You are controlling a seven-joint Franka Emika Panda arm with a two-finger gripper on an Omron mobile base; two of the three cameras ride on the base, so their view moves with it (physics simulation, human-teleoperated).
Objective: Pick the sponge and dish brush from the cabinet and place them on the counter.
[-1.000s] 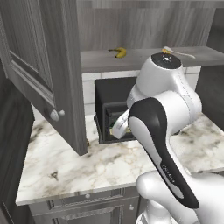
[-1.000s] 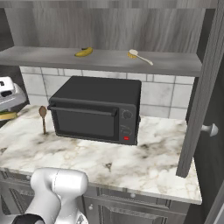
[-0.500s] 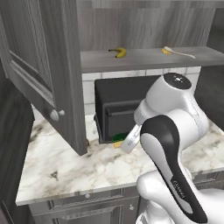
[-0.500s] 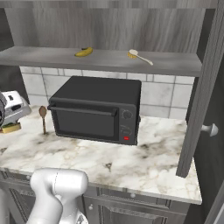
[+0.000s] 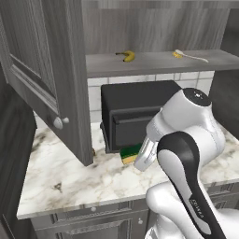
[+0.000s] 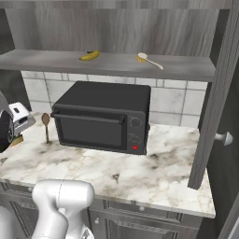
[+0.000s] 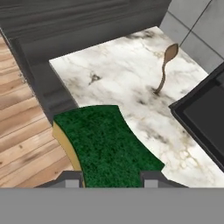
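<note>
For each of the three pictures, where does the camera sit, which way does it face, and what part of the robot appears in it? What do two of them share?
Left base view: behind the arm's left, facing the cabinet; white arm lower right, sponge beside it.
Right base view: behind its right, facing the microwave; arm lower left.
Hand view: on the hand, looking down at the sponge between the gripper fingertips, above the counter.
Both base views share the banana and dish brush.

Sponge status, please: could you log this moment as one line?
sponge: between pincer tips, above counter | dish brush: on cabinet shelf | banana: on shelf
</note>
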